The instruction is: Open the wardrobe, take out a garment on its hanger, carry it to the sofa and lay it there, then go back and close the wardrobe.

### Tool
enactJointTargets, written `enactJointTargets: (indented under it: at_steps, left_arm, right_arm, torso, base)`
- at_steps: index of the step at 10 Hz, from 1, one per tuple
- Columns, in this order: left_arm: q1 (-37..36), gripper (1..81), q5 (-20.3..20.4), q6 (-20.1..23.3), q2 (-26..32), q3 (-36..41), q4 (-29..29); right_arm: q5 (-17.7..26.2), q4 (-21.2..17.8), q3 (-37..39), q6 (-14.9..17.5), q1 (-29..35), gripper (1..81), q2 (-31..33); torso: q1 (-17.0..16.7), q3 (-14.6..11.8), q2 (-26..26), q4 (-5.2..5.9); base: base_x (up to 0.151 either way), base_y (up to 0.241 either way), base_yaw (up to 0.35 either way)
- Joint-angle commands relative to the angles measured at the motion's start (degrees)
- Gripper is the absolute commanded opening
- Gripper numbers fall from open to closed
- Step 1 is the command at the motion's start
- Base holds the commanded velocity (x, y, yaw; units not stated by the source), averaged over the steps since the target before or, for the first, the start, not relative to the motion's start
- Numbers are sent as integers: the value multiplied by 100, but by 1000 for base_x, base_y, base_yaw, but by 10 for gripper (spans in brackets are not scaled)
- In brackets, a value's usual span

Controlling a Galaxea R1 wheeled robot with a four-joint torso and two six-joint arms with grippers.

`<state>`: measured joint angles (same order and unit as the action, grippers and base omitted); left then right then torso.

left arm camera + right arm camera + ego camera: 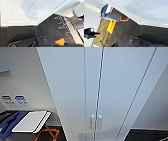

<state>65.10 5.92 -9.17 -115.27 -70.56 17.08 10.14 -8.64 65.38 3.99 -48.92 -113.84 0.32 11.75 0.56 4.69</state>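
Observation:
The wardrobe (110, 84) stands tall and white right in front of me in the head view, both flat doors shut. Its two small silver handles (96, 122) sit side by side at the centre seam, low in that view. With the doors shut, the garment and its hanger are hidden. The wardrobe's lower edge (22, 12) meets the dark carpet in the left wrist view. The same white base (149, 13) shows in the right wrist view.
A folding stand (32, 121) with a white top and orange legs stands left of the wardrobe, a blue item (10, 122) beside it. A white wire rack (66, 23) stands over the dark carpet (47, 30). A yellow-orange strip (110, 26) lies on the floor.

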Motion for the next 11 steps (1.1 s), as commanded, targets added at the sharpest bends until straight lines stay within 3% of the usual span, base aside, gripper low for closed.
enactJointTargets:
  at_steps: [1, 11]
  left_arm:
    - [-651, 811, -417, 3, 408, 428, 67]
    - [-2171, 811, -425, -24, 197, 438, -108]
  right_arm:
    - [418, -190, -377, -12, 773, 811, 253]
    - [559, -523, -88, -12, 2162, 811, -247]
  torso:
    - [0, 0, 0, 0]
    - [6, 11, -9, 0]
  base:
    - [0, 0, 0]
    - [0, 0, 0]
